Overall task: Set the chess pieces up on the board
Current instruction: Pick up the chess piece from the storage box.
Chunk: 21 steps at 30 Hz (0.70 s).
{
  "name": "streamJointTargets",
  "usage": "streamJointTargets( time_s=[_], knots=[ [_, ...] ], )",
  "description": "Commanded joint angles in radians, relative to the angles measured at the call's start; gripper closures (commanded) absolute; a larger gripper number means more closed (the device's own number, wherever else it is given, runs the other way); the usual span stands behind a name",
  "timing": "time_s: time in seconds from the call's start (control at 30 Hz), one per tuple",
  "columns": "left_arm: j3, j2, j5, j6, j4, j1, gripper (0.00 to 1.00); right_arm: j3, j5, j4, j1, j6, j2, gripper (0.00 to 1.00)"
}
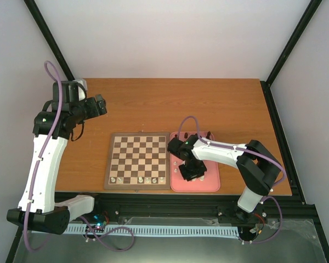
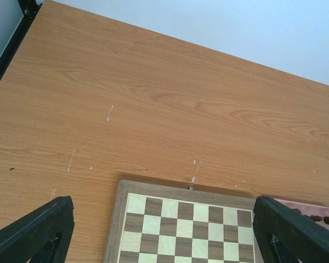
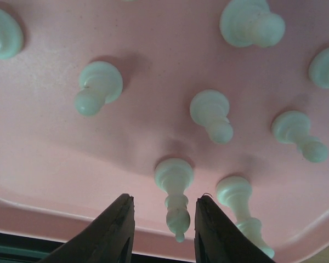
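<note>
The wooden board (image 1: 137, 160) lies mid-table; several cream pieces (image 1: 140, 179) stand along its near row. Its far edge shows in the left wrist view (image 2: 186, 219). My right gripper (image 3: 165, 216) is open low over the pink tray (image 1: 208, 183), its jaws on either side of an upright cream bishop (image 3: 175, 200), not touching it. Several more cream pieces stand around it, such as a pawn (image 3: 211, 115). Dark pieces (image 1: 197, 135) line the tray's far end. My left gripper (image 1: 100, 104) is open and empty, held high beyond the board's far left corner.
The pink tray's near rim (image 3: 71, 211) is just below the right fingers. A second tall cream piece (image 3: 241, 211) stands close to the right finger. Bare wooden table (image 2: 153, 109) lies beyond the board. Black frame posts (image 1: 288, 49) flank the table.
</note>
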Motion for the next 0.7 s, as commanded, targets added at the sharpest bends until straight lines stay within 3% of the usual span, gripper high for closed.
streamJointTargets(
  time_s=[0.0,0.4,0.5,0.67],
  knots=[
    [0.002,0.003,-0.002,0.017,0.010,-0.008,0.00,-0.002,-0.004,0.017,-0.007,0.009,0.010,0.72],
    [-0.004,0.003,0.007,0.014,0.012,-0.008,0.00,-0.014,0.016,0.006,-0.007,0.013,0.020,0.86],
    [-0.006,0.002,0.012,0.014,0.012,-0.008,0.00,-0.015,0.017,0.003,-0.007,0.013,0.012,0.96],
    [-0.004,0.001,0.013,0.013,0.010,-0.008,0.00,0.027,0.029,-0.040,0.002,0.014,-0.019,0.97]
  ],
)
